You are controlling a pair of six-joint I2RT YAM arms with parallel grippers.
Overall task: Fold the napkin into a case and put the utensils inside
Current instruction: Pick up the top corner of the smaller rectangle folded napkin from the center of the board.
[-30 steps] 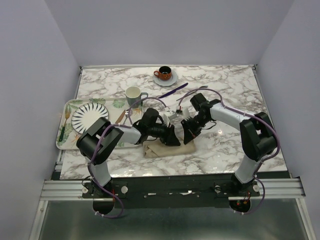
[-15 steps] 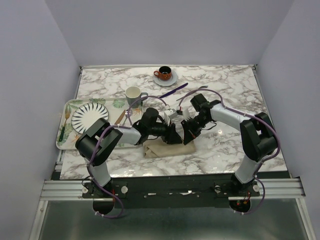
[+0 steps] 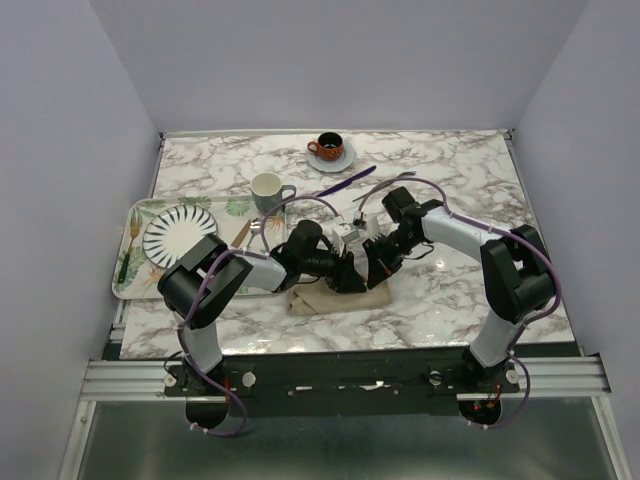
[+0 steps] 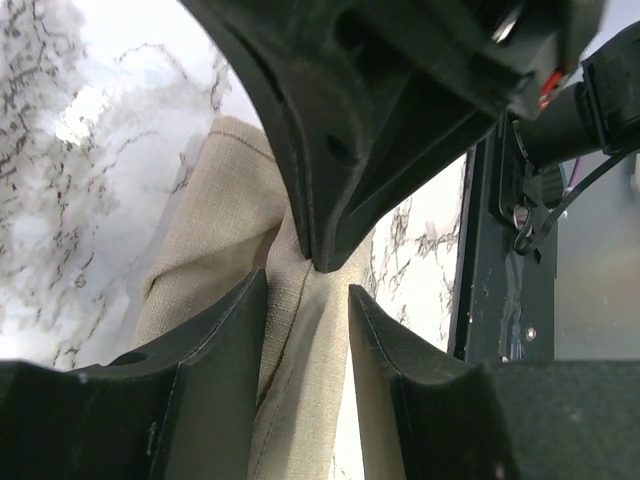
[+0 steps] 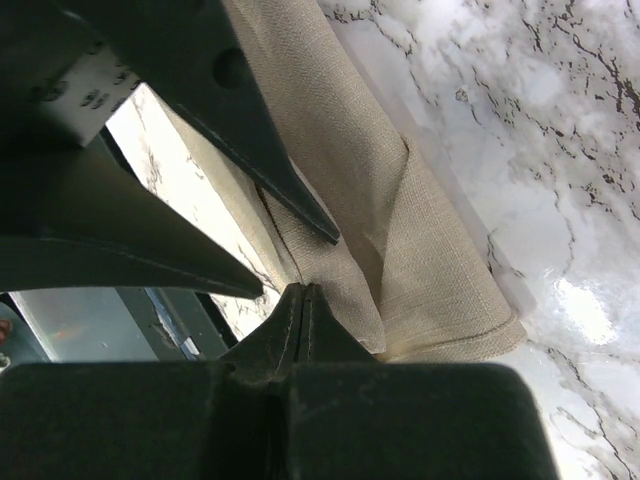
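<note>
L gripper [image 4: 306, 283] half-open, straddling a raised ridge of the napkin [image 4: 215, 220], which lies centre, nr the table [image 3: 450, 180] front edge. R gripper [image 5: 303, 290] clenched, tip on the crease. L should close low on the ridge w/o dragging layers.

Over the napkin [image 3: 322, 299], left fingers [image 3: 346, 281] and right fingers [image 3: 377, 271] crowd together.

Bright, even light from above fills the top view, which is sharp throughout, with soft shadows under the arms on the table [image 3: 450, 290]. In the wrist views white glare washes the marble; the left pincer [image 4: 307, 286] and right pincer [image 5: 300, 295] loom dark and blurred.
</note>
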